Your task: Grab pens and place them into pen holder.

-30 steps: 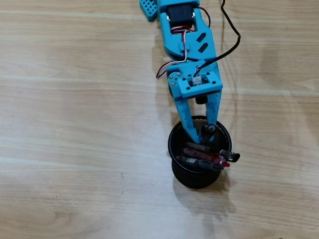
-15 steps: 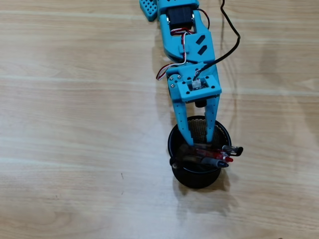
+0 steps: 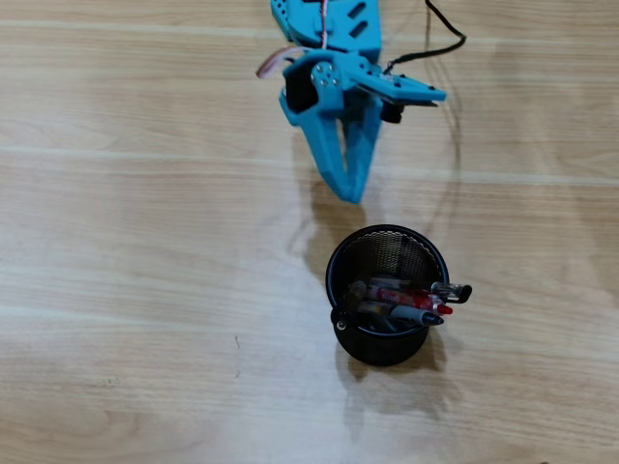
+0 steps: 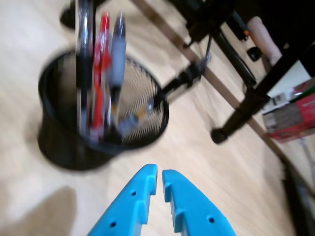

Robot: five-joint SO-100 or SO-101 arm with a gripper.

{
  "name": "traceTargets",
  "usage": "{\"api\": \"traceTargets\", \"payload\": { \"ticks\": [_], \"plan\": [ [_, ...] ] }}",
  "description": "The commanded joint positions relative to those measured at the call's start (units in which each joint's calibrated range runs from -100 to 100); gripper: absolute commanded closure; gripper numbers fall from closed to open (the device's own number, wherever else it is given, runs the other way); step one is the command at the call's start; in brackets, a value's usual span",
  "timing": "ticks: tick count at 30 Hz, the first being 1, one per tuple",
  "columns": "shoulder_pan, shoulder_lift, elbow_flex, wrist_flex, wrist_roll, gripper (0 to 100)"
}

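**Pens in holder, gripper clear**

Blue gripper (image 3: 350, 193) pressed nearly together, empty, above bare wooden table (image 3: 145, 242), apart from pen holder (image 3: 387, 253) in overhead view. Pens (image 3: 411, 302) bundled inside mesh cup, leaning on rim, tips jutting past its right edge. Wrist view blurred: pens (image 4: 101, 64) upright in holder (image 4: 64, 142), fingertips (image 4: 147, 173) almost touching.

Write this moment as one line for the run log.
stage: after release | gripper: jaws shut, empty, clear of pen holder | pens: in holder, ends over rim | table: none loose in view
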Motion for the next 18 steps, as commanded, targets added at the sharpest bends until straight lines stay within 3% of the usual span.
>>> {"api": "traceTargets", "payload": {
  "ticks": [1, 8, 14, 18],
  "plan": [
    [2.22, -13.11, 13.49, -0.61, 8.10, 97],
    [3.78, -29.93, 34.39, -0.61, 15.85, 97],
    [3.69, -44.19, 48.96, -0.42, 18.10, 97],
    [3.78, -53.28, 48.24, 16.52, 20.36, 97]
  ]
}}
